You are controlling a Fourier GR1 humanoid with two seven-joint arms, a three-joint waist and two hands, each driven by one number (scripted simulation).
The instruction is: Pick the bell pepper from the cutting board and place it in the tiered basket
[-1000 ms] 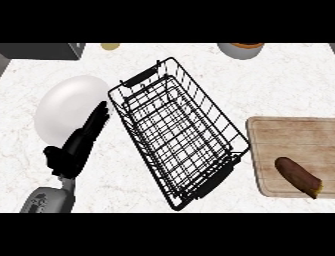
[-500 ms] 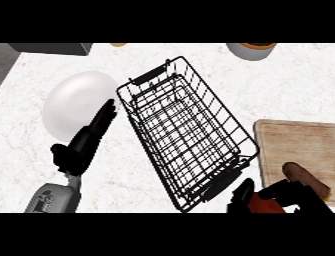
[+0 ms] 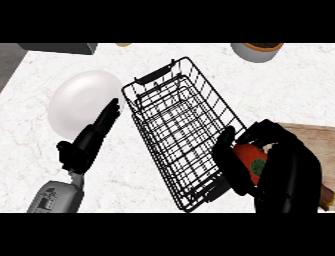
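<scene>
At lower right, the right hand (image 3: 288,170) is seen with fingers and thumb curled round a red bell pepper (image 3: 253,161); only part of the pepper is shown between thumb and fingers. Pepper is held just beside the near right rim of the black wire basket (image 3: 176,131), left of the wooden cutting board (image 3: 332,145); whether it is lifted clear of the bench cannot be told. Basket is set diagonally on the white marbled bench (image 3: 288,95), handle end toward the far left. A dark object is partly seen at the board's lower edge, mostly hidden by the hand. Left hand (image 3: 89,140) is shown at lower left, fingers straight and pointed up, nothing held, fingertips overlapping the near edge of a white plate (image 3: 81,100). Plate lies just left of the basket. A bowl (image 3: 257,51) is seen at the far edge, right of centre, cut off by the top.
</scene>
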